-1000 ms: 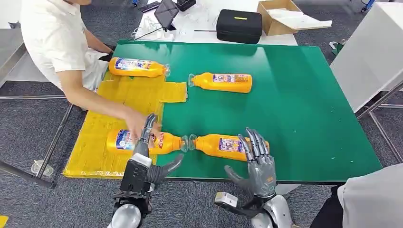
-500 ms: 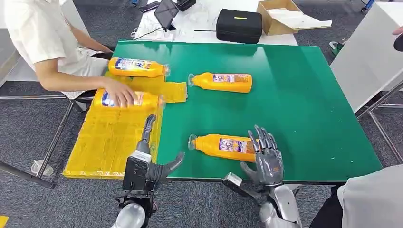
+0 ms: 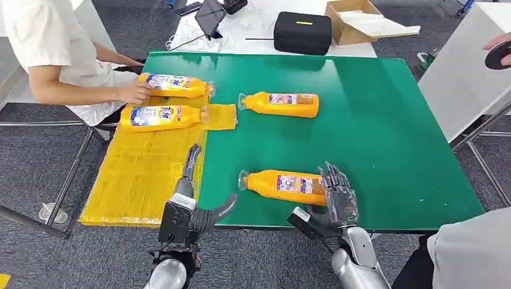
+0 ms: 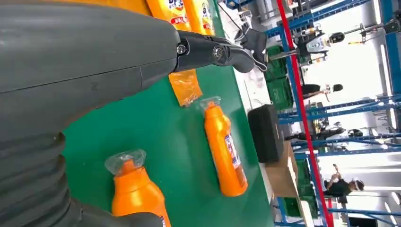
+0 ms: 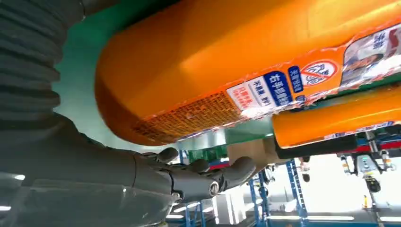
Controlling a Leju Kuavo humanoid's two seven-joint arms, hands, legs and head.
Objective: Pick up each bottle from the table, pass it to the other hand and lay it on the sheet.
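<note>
Two orange bottles lie on the green table point(image 3: 385, 138): the near bottle point(image 3: 283, 186) and a far bottle point(image 3: 280, 103). Two more, one point(image 3: 159, 115) and another point(image 3: 175, 85), lie on the yellow sheet point(image 3: 138, 171). My right hand point(image 3: 337, 197) reaches the near bottle's base with fingers spread over it, not closed. In the right wrist view the near bottle point(image 5: 227, 66) lies just above my fingers point(image 5: 203, 177). My left hand point(image 3: 191, 201) is open at the sheet's edge and holds nothing. The left wrist view shows the near bottle's cap point(image 4: 126, 161) and the far bottle point(image 4: 226, 151).
A person sits at the table's left, one hand point(image 3: 134, 92) on the farthest bottle on the sheet. A black case point(image 3: 303, 31), a cardboard box point(image 3: 355, 21) and a tablet point(image 3: 211, 15) lie beyond the table. A white table point(image 3: 470, 66) stands right.
The person took the bottle from beside my left hand and laid it farther up the sheet, then moved a hand to the farthest bottle. My right hand closed in on the near bottle's base.
</note>
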